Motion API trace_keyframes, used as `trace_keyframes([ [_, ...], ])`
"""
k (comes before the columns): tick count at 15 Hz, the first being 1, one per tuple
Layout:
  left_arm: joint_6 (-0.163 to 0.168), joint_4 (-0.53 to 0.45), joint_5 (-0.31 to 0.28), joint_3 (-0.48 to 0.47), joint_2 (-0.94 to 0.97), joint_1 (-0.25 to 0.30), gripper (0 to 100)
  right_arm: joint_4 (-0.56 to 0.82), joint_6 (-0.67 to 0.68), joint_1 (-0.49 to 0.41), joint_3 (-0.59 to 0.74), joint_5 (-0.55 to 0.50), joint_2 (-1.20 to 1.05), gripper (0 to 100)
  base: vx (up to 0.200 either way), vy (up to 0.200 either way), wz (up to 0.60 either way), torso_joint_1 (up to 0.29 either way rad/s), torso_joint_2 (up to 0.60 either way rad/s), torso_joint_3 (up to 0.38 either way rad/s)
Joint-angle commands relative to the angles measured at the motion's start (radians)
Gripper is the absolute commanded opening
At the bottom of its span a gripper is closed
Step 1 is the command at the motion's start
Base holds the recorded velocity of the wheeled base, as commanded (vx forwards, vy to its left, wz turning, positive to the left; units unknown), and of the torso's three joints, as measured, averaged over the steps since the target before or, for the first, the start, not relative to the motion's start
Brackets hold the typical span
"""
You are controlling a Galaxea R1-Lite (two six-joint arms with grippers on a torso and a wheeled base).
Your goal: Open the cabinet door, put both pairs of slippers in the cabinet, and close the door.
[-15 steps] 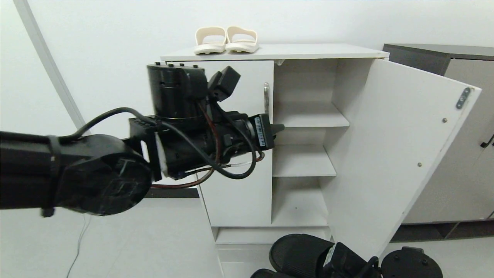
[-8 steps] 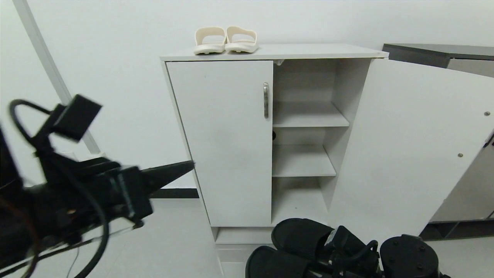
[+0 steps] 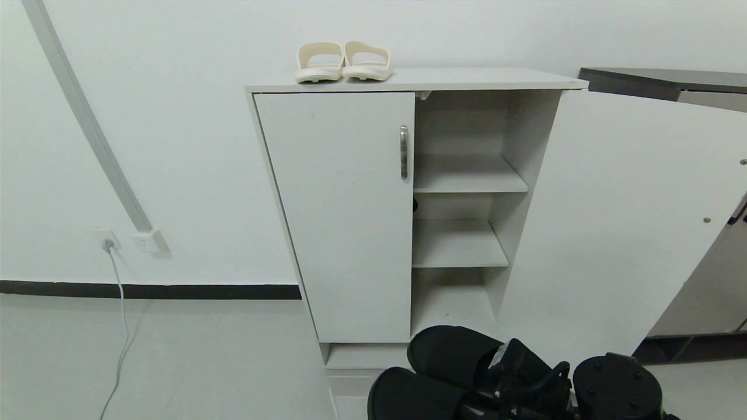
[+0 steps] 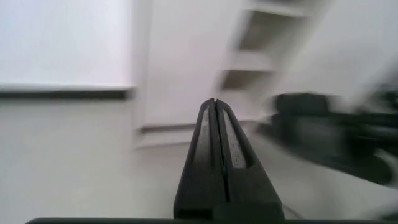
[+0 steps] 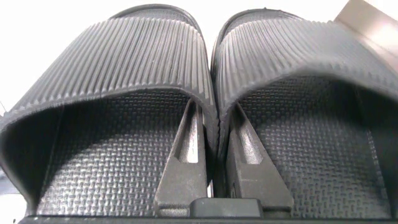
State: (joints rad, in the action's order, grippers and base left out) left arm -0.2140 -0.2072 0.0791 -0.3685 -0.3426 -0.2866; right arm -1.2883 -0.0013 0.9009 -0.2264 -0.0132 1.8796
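Right tool (image 5: 213, 134) is pinching black slippers (image 5: 143, 68) together by adjoining straps, near the open cabinet door (image 3: 613, 221). Left tool (image 4: 215, 112) is showing closed, empty. Cream slippers (image 3: 343, 60) are resting atop the cabinet (image 3: 338, 233).

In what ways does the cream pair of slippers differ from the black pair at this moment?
Colour: the cream pair is pale, the black pair dark. Place: the cream pair rests on the cabinet top; the black pair is low, before the open compartment. State: the cream pair lies free; the right gripper pinches the black pair by its adjoining straps. Both are slides, side by side, outside the cabinet.
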Motion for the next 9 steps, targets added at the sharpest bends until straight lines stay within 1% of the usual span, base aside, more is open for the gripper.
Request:
trace_keyframes([
  [1,0.008,-0.123,0.017,0.022,0.251,0.167,0,0.000,0.000,-0.002,0.001,-0.002,0.000,0,0.000,0.000,0.00,0.000,0.00,0.000],
  [2,0.005,-0.135,0.033,0.023,0.252,0.170,0,0.000,0.000,-0.002,0.001,-0.002,0.000,0,0.000,0.000,0.00,0.000,0.00,0.000],
  [3,0.008,-0.133,0.142,0.049,0.252,0.170,0,0.000,0.000,-0.002,0.002,-0.002,0.001,0,0.000,0.000,0.00,0.000,0.00,0.000],
  [4,0.018,-0.118,0.157,0.094,0.252,0.172,0,0.000,0.000,-0.002,0.001,-0.002,0.000,0,0.000,0.000,0.00,0.000,0.00,0.000],
  [5,0.039,-0.078,0.169,0.157,0.252,0.175,0,0.000,0.000,-0.002,0.002,-0.002,0.000,0,0.000,0.000,0.00,0.000,0.00,0.000],
  [6,0.099,0.006,0.222,0.237,0.254,0.193,0,-0.002,0.000,-0.002,0.002,-0.002,-0.002,0,0.000,0.000,0.00,0.000,0.00,0.000],
  [7,0.148,0.086,0.251,0.290,0.258,0.268,0,-0.002,0.000,-0.002,0.002,-0.004,-0.004,0,0.000,0.000,0.00,0.000,0.00,0.000],
  [8,0.168,0.115,0.229,0.309,0.260,0.362,0,-0.002,0.000,-0.002,0.001,-0.004,-0.007,0,0.000,0.000,0.00,0.000,0.00,0.000],
  [9,0.171,0.137,0.206,0.318,0.260,0.353,0,0.000,0.000,0.000,0.001,-0.004,-0.007,0,0.000,0.000,0.00,0.000,0.00,0.000],
])
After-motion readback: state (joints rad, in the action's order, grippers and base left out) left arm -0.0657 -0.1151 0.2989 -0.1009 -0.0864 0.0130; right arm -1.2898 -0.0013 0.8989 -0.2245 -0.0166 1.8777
